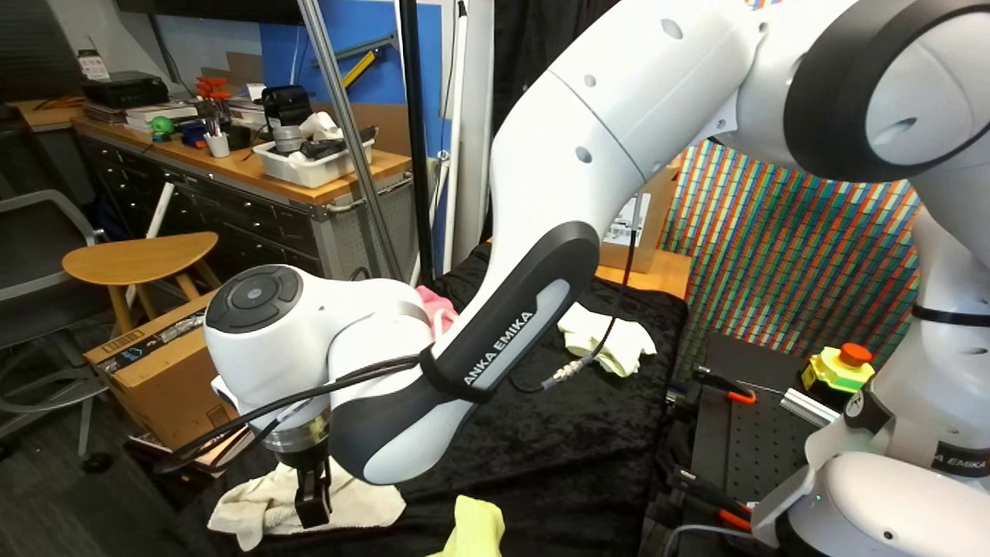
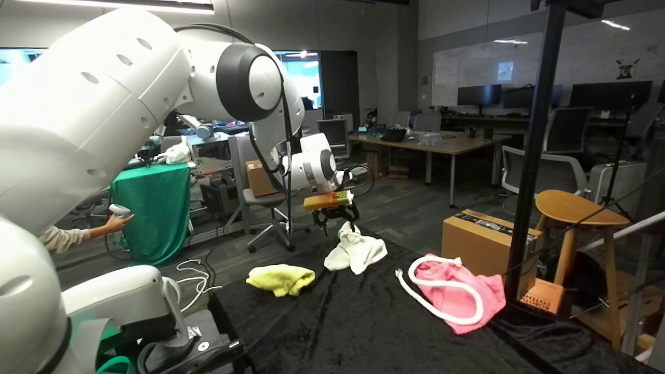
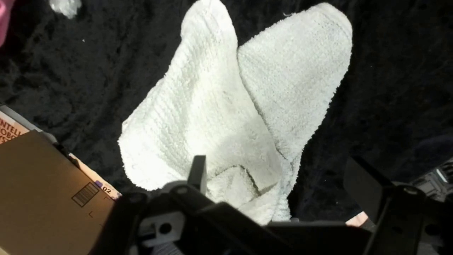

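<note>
The gripper [image 3: 279, 170], released with its jaws spread, hangs over the white cloth [image 3: 223, 99], which lies near the far edge of the black-draped table [image 2: 343, 332]. The arm [image 1: 568, 166] reads "ANKA EMIKA"; just beyond that edge, an orange book [image 2: 543, 296] shows "SYSTEM".

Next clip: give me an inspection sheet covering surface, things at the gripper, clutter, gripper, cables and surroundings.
Surface: rumpled black cloth.
Things: crumpled white towel below the gripper.
Clutter: yellow cloth, pale cloth, pink fabric with white rope.
Gripper: jaws wide apart, nothing gripped; contact with the white towel uncertain.
Cables: black cables strapped to the arm.
Surroundings: cardboard box, wooden stool; a person's hand holding a white controller.
</note>
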Tool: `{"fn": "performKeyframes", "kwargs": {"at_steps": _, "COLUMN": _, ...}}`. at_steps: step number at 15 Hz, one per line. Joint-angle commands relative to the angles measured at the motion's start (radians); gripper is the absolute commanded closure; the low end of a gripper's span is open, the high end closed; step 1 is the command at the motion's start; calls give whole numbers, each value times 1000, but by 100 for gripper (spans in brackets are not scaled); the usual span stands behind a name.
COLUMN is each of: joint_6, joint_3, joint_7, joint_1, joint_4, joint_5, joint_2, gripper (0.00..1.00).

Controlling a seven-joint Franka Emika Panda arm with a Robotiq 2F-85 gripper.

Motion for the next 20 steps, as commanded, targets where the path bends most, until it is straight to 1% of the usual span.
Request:
{"fn": "performKeyframes", "kwargs": {"at_steps": 1, "joint_6": 19, "joint_3": 2, "joint_7": -23, "joint_1": 12, "joint_4": 89, "joint_5": 62, "joint_2": 59, "gripper": 0}}
{"fn": "performKeyframes", "kwargs": {"at_steps": 8, "joint_6": 97, "joint_3": -19, "joint_7": 9, "joint_1": 25, "joint_4": 158, "joint_5": 104, "joint_2": 130, "gripper": 0}}
{"fn": "performKeyframes", "kwargs": {"at_steps": 10, "joint_6": 97, "joint_3": -28, "joint_7": 9, "joint_1": 24, "joint_4": 187, "joint_5": 120, "joint_2": 158, "gripper": 0}}
{"fn": "performKeyframes", "kwargs": {"at_steps": 13, "joint_6": 93, "joint_3": -58, "joint_7": 19, "joint_1": 31, "joint_4": 225, "joint_5": 120, "joint_2": 193, "gripper": 0}}
{"fn": "performKeyframes", "kwargs": {"at_steps": 16, "joint_6": 86, "joint_3": -72, "joint_7": 17, "joint_1": 27, "joint_4": 248, "joint_5": 120, "joint_2": 217, "gripper": 0}}
{"fn": "performKeyframes", "kwargs": {"at_steps": 17, "joint_6": 83, "joint_3": -74, "joint_7": 15, "joint_1": 26, "joint_4": 252, "joint_5": 121, "joint_2": 220, "gripper": 18}}
{"fn": "performKeyframes", "kwargs": {"at_steps": 20, "joint_6": 79, "joint_3": -84, "joint_7": 16, "joint_1": 26, "joint_4": 274, "joint_5": 121, "joint_2": 235, "gripper": 42}}
